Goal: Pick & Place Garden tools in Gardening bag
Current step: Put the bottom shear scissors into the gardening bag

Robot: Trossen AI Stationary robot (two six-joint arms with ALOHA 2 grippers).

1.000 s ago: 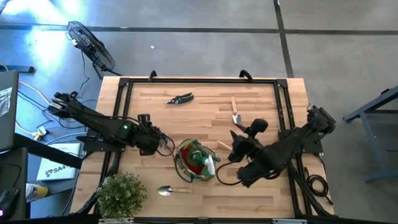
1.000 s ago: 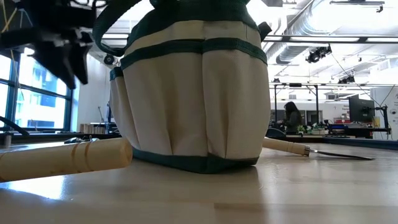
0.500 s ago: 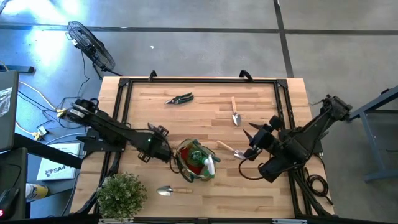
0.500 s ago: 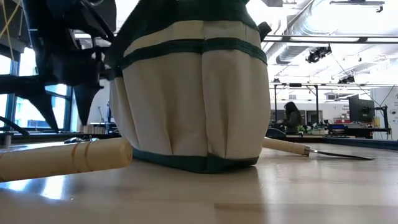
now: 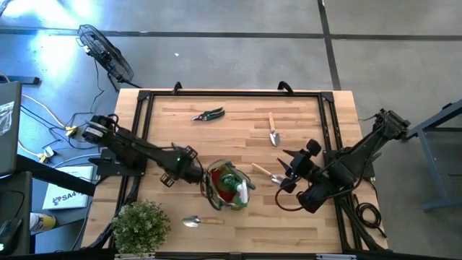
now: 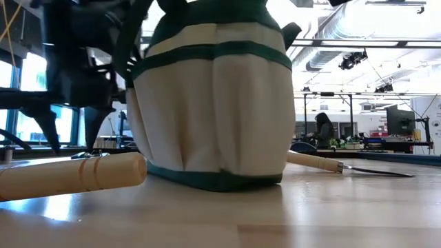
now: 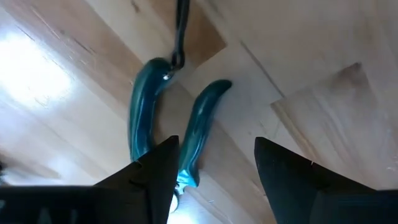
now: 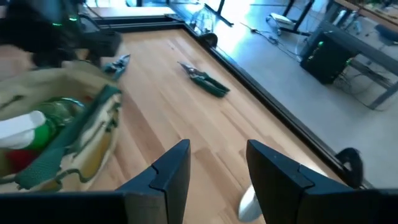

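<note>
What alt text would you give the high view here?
Seen from above, a fabric bag with tools already inside sits on a wooden table, with the left gripper at its side and the right gripper open over a trowel. Pruning shears, two more trowels and a potted plant lie around.

Three trowels [image 5: 273,130] [image 5: 264,172] [image 5: 201,221], two pairs of pruning shears [image 5: 208,114], one gardening bag [image 5: 211,189], one potted plant [image 5: 141,224].

Cloth gardening bag [image 6: 210,117], wooden table [image 5: 303,217]
</note>
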